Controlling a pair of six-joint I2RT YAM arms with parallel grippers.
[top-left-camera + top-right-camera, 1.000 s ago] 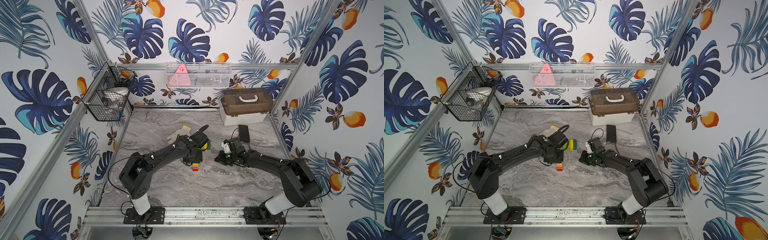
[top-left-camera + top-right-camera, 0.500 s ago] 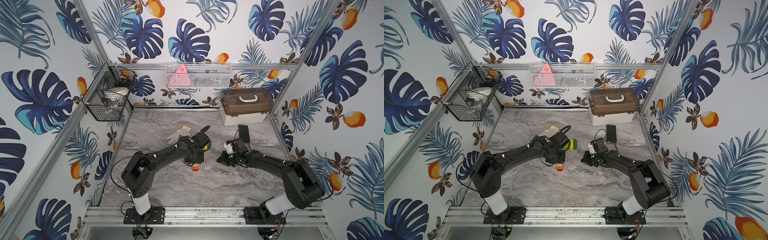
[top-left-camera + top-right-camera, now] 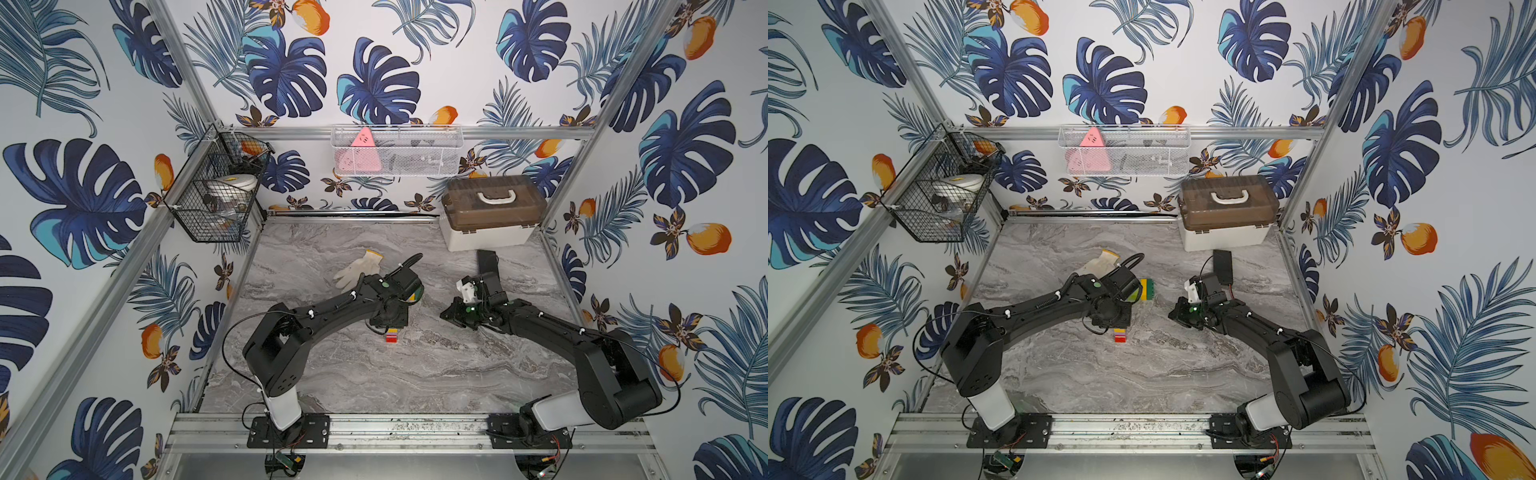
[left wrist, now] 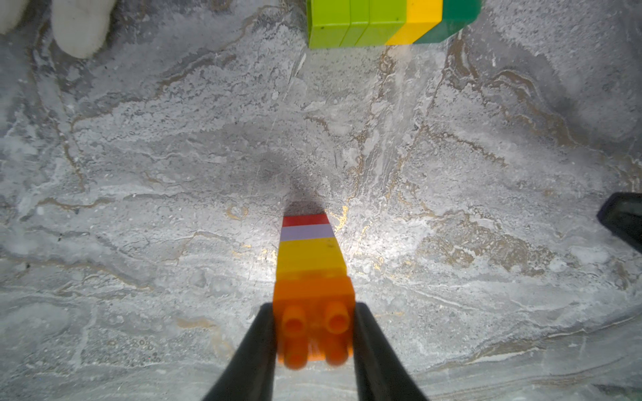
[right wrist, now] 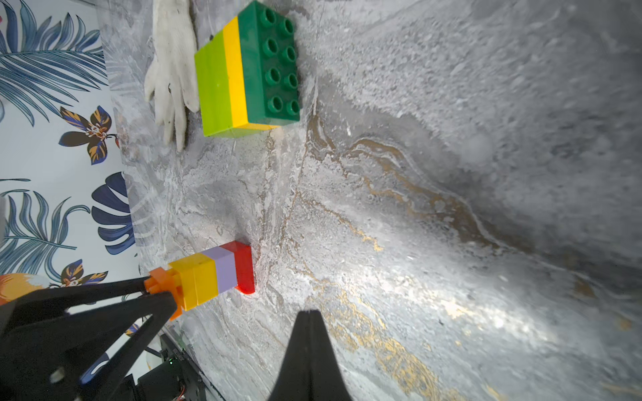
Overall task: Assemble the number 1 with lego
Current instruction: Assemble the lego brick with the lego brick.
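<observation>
- Presently, the narrow column (image 4: 312, 257), stacked orange, yellow, lilac and red, is pinched at its orange brick (image 4: 312, 293) by the left claw (image 4: 314, 310). 1 finger lies flat on each side wall, and the studs point back toward the wrist.
- Its red end is down at the surface (image 4: 139, 166); whether it bears on it or just clears it cannot be told.
- The chunky block (image 5: 243, 73), in lime, yellow and dark green layers, lies on its side well apart from the column. Its dark green studs face sideways, and the white glove (image 5: 170, 66) is just beside its lime face.
- The right claw (image 5: 311, 321) is pressed together and empty, off to the side of the column, touching nothing.
- Handling, judged: hard, light, smooth plastic. Each brick is stiff, but the column holds by stud friction alone, so a side load at the far end could part a joint or lever it out of the grip.
- Hold, judged: take flat opposite walls, never the studs. A grip nearer mid-column would control it better than one on the end brick.
- Step in hand, judged: the 2 sub-assemblies are not yet joined. Mating needs studs squared to sockets and the block braced, since it looks likely to slide.
</observation>
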